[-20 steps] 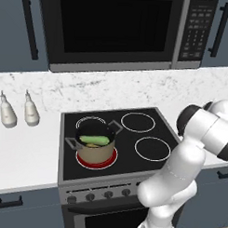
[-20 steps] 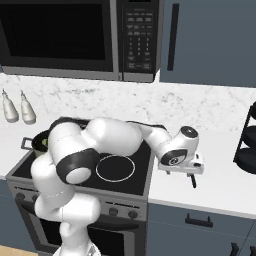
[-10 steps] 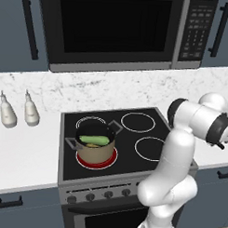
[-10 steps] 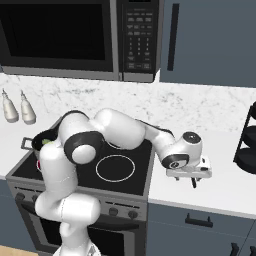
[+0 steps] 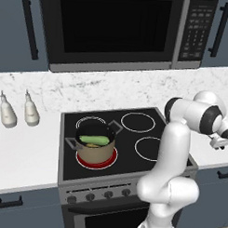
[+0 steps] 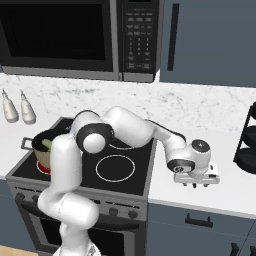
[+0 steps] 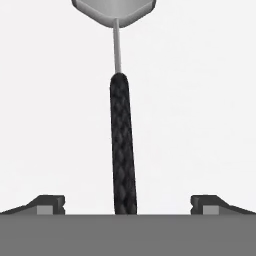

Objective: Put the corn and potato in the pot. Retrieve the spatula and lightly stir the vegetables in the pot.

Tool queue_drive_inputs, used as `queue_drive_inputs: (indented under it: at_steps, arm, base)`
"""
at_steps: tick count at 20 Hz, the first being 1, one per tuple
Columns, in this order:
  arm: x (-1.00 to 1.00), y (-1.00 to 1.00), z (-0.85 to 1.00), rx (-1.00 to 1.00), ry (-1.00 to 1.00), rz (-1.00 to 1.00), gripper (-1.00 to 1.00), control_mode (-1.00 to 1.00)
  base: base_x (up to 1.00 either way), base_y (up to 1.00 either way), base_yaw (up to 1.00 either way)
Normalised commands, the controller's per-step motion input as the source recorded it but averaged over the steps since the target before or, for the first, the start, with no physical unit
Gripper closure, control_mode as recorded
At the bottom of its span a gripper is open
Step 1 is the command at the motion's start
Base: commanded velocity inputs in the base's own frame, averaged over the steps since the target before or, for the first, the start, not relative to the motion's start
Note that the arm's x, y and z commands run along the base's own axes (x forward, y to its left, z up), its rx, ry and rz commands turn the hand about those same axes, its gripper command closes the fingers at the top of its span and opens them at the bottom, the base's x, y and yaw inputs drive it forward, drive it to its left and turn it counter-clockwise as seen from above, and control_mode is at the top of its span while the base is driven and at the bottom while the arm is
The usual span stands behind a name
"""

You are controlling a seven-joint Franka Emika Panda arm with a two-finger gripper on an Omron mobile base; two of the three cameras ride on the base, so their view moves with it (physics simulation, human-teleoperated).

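Black-gripped spatula (image 7: pixel 123 145) with its grey slotted head is now lying between my claw's (image 7: pixel 125 202) wide-apart tips — I'm swinging over from the tan pot (image 5: pixel 94 148), vegetables already inside.

arm out to my right, hand low
my gripper (image 6: pixel 199 183) points down, jaws spread wide and holding nothing, elbow bent.

Kitchen: stove (image 5: pixel 124 135), microwave (image 5: pixel 119 30), counter (image 6: pixel 200 187).

Even, bright, shadowless rendered light
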Motion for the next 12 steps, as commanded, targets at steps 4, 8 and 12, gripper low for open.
queue_drive_inputs:
  at_steps: [4,8,12]
  arm:
    - [0.30,0.00,-0.17,0.00,0.00,0.00,-1.00,-1.00]
    - [0.19,0.00,-0.20,0.00,0.00,0.00,-1.00,-1.00]
    - [-0.03,-0.02,-0.24,0.00,0.00,0.00,-1.00,-1.00]
  base:
    - [0.00,0.00,0.00]
    - [0.00,0.00,0.00]
    - [0.00,0.00,0.00]
